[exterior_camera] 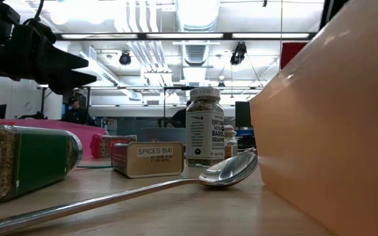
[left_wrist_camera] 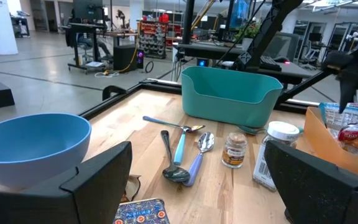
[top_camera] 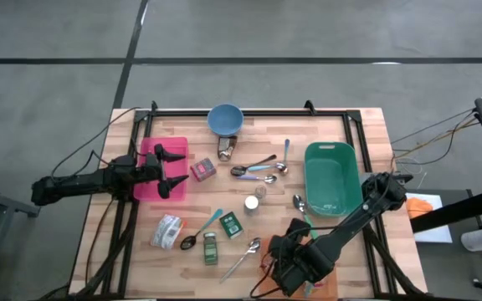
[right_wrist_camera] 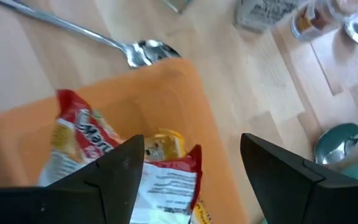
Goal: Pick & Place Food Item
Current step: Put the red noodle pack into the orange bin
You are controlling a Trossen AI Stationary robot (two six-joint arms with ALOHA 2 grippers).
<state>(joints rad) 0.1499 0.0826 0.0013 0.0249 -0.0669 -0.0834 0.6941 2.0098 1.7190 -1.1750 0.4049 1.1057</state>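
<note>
- Hovering over the orange bin [right_wrist_camera: 185, 93] at the near edge of the surface [top_camera: 341, 134], the right claw [right_wrist_camera: 191, 168] had its fingers spread apart and gripped nothing.
- A red and yellow food packet [right_wrist_camera: 129, 168] lay inside the orange bin, directly below the right claw; no finger was visibly touching it.
- The left claw [top_camera: 172, 171] sat well away from the orange bin, above the pink tray [top_camera: 151, 150], fingers fully released and empty.
- A long spoon [right_wrist_camera: 138, 51] lay on the wood just beside the orange bin's outer wall; the low view showed that spoon's bowl close against the wall, contact not clear.
- The teal basket [top_camera: 331, 176] stood on the far side of the orange bin, toward the back of the surface; it looked empty from above.
- The blue bowl [top_camera: 224, 119] was well away from the orange bin, at the far edge of the surface.
- A cluster of spoons [top_camera: 259, 167] lay between the blue bowl and the teal basket, well clear of the orange bin.
- A green spice jar [top_camera: 210, 247] lay on its side and a small green tin [top_camera: 231, 224] sat next to it, both beside the orange bin toward the left arm.
- A seasoning jar [exterior_camera: 205, 128] stood upright behind the tin in the low view.
</note>
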